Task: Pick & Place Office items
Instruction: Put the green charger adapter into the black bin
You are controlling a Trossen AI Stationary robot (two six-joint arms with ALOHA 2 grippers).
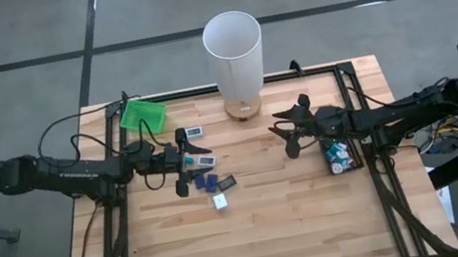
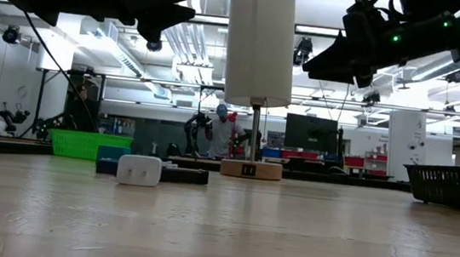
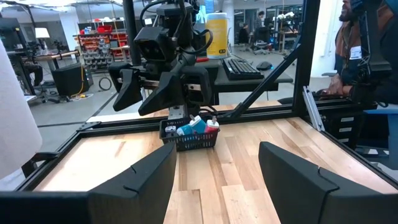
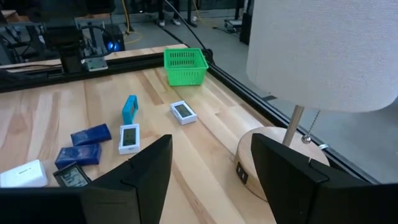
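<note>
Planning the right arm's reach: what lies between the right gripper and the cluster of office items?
In the high view, only bare wooden table lies between the right gripper and the office items.

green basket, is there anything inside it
No, the right wrist view looks into the green basket at the table's corner and shows only its bare mesh floor, with the small items lying on the wood nearby.

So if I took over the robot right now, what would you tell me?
Left gripper: open, empty, over the loose items.
Right gripper: open, empty, beside the lamp.
Done: several items already sit in the black basket.
Left: seven or so pieces lie on the table, among them blue blocks, a teal piece, a white block and small screen gadgets. The green basket looks empty.
</note>
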